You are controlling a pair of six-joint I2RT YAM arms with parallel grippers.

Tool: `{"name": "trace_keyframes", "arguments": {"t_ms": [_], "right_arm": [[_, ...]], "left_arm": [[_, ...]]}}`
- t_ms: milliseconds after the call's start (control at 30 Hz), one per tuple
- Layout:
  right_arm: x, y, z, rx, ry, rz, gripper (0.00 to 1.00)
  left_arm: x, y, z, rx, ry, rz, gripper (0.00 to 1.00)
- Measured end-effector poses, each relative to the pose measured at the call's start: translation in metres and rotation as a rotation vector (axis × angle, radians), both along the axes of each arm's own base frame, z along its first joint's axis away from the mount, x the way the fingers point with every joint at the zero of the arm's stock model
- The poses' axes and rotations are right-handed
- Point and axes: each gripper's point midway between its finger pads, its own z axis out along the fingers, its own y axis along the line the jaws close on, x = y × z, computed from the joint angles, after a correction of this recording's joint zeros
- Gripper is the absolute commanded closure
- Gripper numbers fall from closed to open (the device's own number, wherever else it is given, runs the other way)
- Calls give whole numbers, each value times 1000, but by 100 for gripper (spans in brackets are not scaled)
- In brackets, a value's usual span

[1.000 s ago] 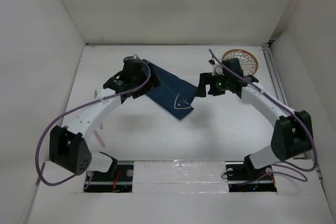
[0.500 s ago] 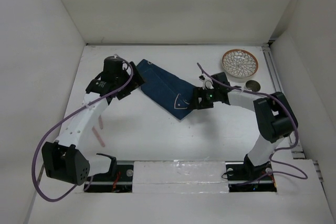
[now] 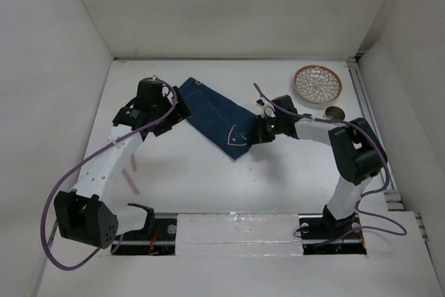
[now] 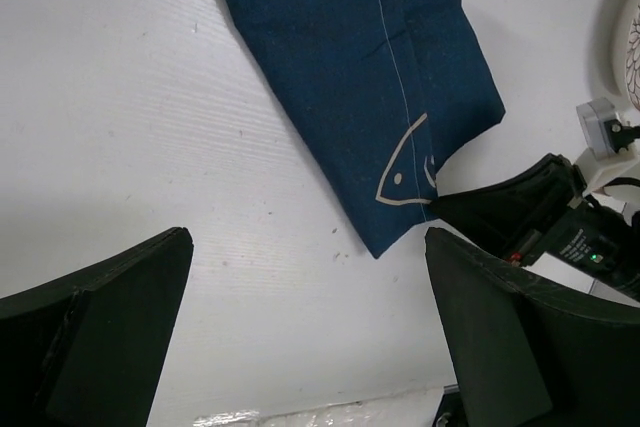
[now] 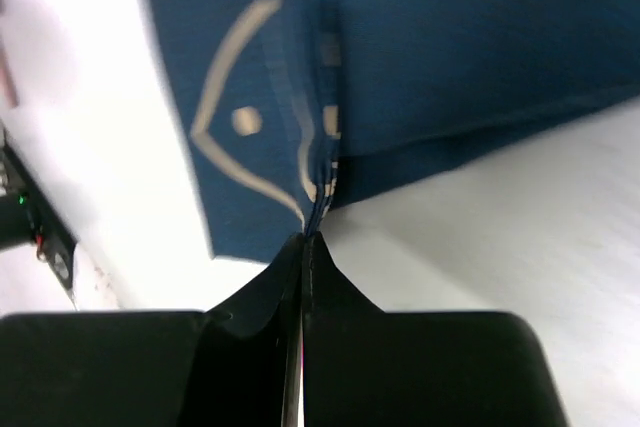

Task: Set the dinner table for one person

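Right jaws shut tight on an edge fold of the navy placemat [image 5: 430, 57] at their tips, white table [image 5: 520, 217] beneath; left jaws wide open, empty, cloth ahead of them: drag low, likely avoiding bunching.

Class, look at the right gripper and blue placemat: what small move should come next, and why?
Probably lift slightly and drag toward the middle of the dinner table: the right gripper is shut on the placemat at its edge, and it lies askew.
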Motion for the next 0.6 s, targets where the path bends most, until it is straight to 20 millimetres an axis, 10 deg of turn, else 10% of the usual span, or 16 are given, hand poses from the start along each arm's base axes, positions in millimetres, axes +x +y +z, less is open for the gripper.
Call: {"name": "trace_keyframes", "arguments": {"t_ms": [300,400,500,533,600], "right_arm": [[-49,114,110,147,-344,370,93],[-84,151,115,206,-363,561,79],[-123,167,95,220,-309,718,37],[-134,168,88,209,-286,750,10],[-146,167,80,180,-271,773,0]], "left_arm": [[6,6,21,4,-31,54,0],[6,8,22,0,-28,83,0],[6,10,21,-11,-22,120,0],[6,11,21,-16,-20,131,0],[3,11,19,-28,-14,149,0]]}}
